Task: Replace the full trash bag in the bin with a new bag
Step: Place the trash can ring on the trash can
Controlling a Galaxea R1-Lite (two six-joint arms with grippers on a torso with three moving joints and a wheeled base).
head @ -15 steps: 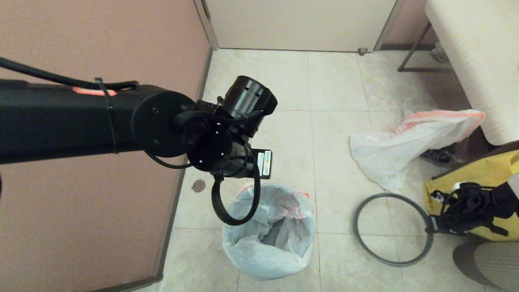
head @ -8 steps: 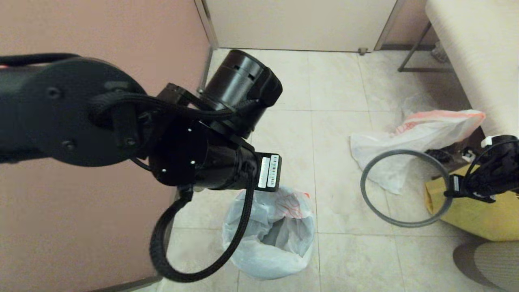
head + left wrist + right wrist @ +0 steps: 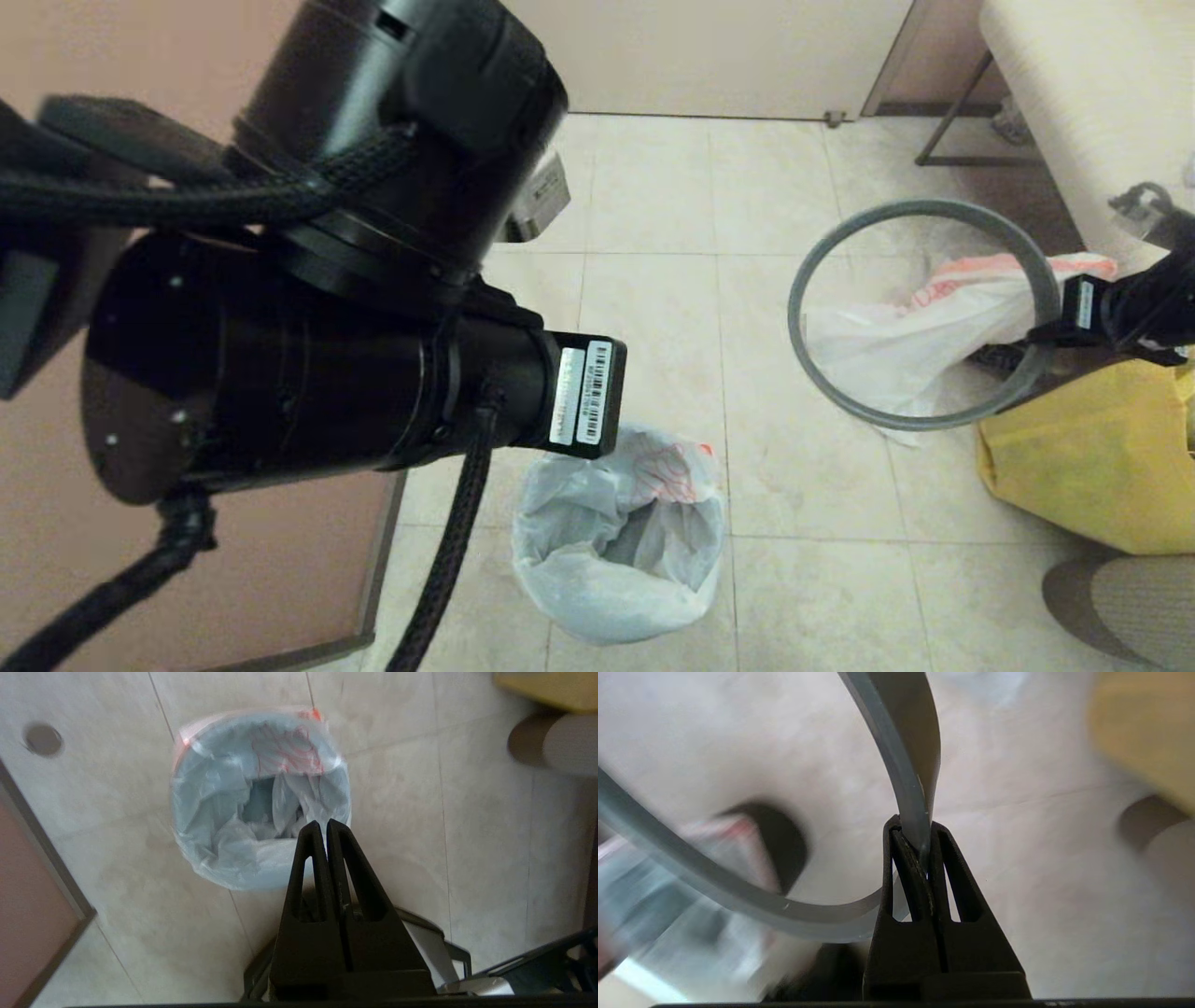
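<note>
The bin stands on the floor tiles, its dark wall showing only dimly through the new bag that lines it and folds over its top. No cans show inside. High above it, my left gripper is shut and empty; in the head view the left arm hides it. My right gripper is shut on the grey rim ring and holds it in the air, tilted. Behind the ring, the full trash bag lies on the floor; its cans do not show.
A yellow fabric bag sits at the right, beside a clear crinkly bag with dark things. A cream padded bench fills the far right. A pink partition wall runs along the left. A floor drain lies near the bin.
My right gripper has lifted the rim ring off the floor, up and away from me. The left arm has risen towards the head camera. The bin and bags stayed put.
</note>
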